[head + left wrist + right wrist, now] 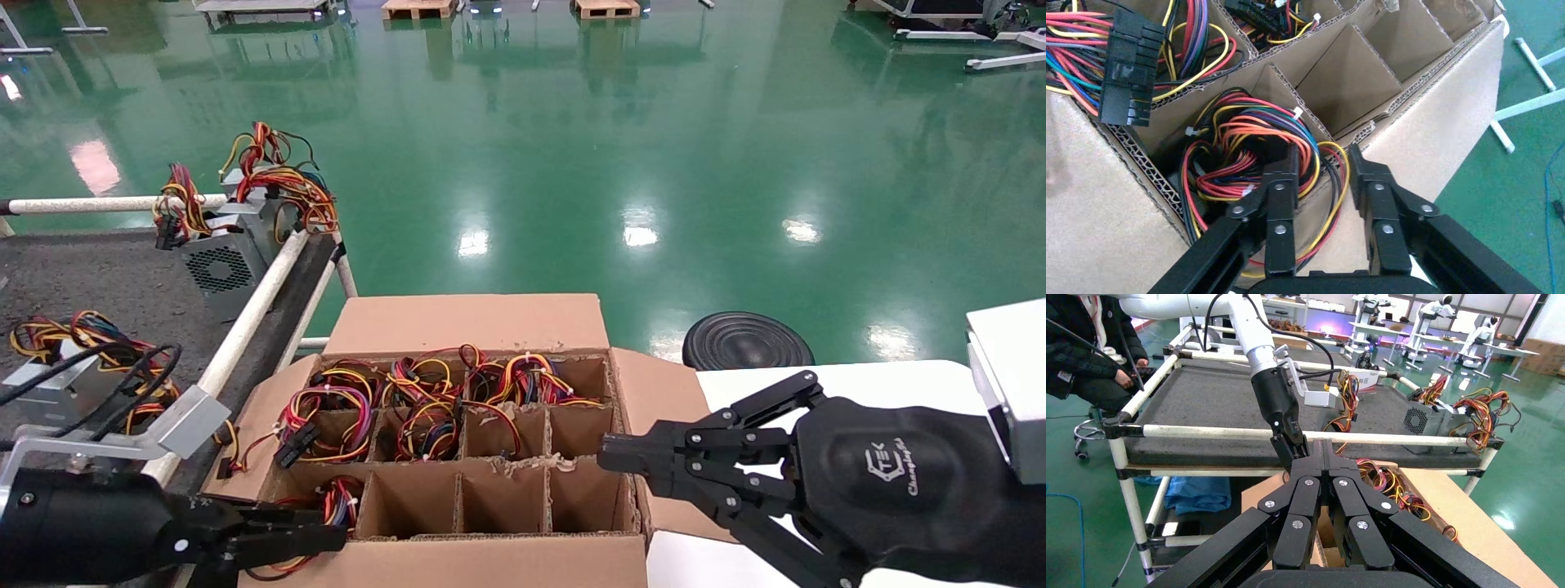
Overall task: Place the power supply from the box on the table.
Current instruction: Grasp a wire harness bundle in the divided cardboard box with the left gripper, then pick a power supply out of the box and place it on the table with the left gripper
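The brown box stands open in front of me, and several of its divider cells hold bundles of red, yellow and black wires. In the near-left cell a power supply shows only its wire bunch; its metal body is hidden. My left gripper is open at that cell. One finger lies over the bunch, the other is outside the box wall, and a few loose wires run between them. My right gripper is shut and empty, hovering at the box's right edge. The dark grey table lies to the left.
Three power supplies lie on the table: two at its far corner, one nearer. A white rail separates table and box. A smooth white tabletop lies right of the box, and a black disc sits on the green floor.
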